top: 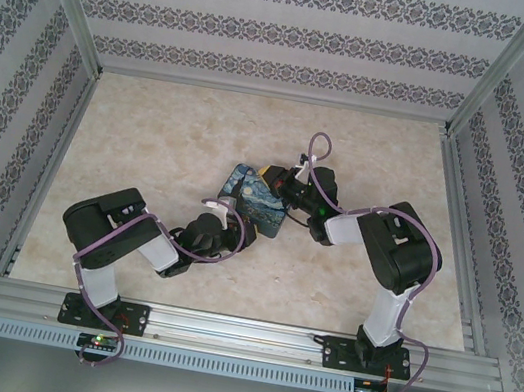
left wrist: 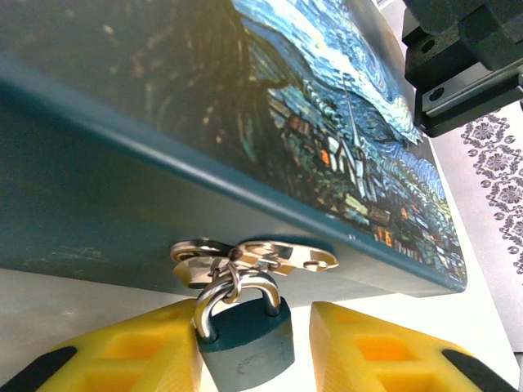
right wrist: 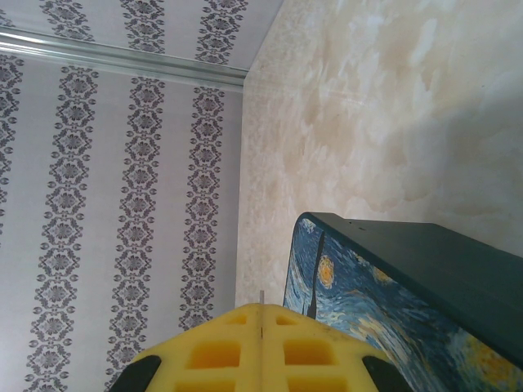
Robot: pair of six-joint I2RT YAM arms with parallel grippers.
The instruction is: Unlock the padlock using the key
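here the padlock (left wrist: 245, 347) hangs between the left end effector's (left wrist: 253, 314) fingers (left wrist: 364, 351).

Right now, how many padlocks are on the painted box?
1: the padlock hangs from the hasp on the painted box's side, between the yellow fingers of the left gripper. Hidden sides may hold more.

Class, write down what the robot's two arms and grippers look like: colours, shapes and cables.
Both the left arm and right arm have chunky black joint housings joined by white links, with a lilac cable looping along each. The left gripper and right gripper carry yellow wedge-shaped fingers with recessed pockets.
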